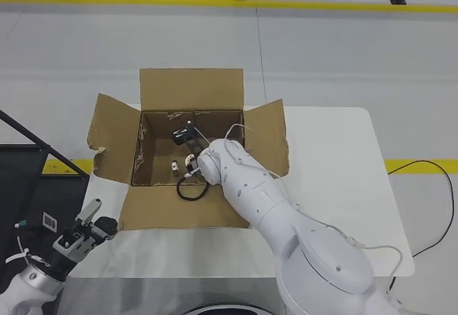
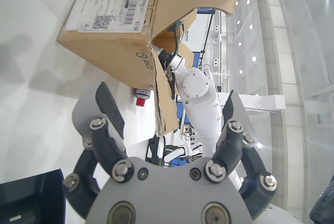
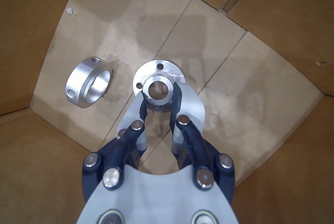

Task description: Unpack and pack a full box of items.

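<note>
The walls and flaps of the box [image 1: 189,87] stand all round my right gripper [image 3: 159,96]. A metal ring [image 3: 87,81] lies near it; the other side is bare floor.

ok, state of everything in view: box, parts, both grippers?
box: open, all four flaps folded out.
flange: on the box floor, hub up, gripped at the hub.
collar: loose on the box floor beside the flange, not touching it.
right gripper: down inside the box, shut on the flange.
left gripper: open, empty, outside the box.
</note>
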Controlling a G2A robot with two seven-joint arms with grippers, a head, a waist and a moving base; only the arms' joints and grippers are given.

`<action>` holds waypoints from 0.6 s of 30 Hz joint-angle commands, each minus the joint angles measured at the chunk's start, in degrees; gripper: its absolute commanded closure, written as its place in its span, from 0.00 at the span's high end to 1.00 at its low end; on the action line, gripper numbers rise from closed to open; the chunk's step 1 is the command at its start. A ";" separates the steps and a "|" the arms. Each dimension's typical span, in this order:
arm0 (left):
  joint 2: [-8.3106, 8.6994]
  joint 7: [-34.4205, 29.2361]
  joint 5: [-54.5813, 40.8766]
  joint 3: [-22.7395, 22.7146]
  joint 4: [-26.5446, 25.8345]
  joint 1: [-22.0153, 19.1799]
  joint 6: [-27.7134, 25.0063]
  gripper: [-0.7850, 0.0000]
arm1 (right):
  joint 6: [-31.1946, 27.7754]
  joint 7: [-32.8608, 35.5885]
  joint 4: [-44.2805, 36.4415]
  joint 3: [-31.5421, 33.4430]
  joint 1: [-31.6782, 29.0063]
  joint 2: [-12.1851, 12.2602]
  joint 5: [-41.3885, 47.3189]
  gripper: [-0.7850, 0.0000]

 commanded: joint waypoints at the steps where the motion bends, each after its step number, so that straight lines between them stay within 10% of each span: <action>1: 0.01 0.01 -0.14 -0.05 0.19 -0.20 0.12 1.00 | -0.32 0.37 0.06 0.14 0.30 -0.01 -0.28 0.00; 18: 0.10 -1.24 -0.13 0.25 0.95 -1.40 0.60 1.00 | -6.31 9.81 0.75 1.13 3.64 0.75 -2.88 0.00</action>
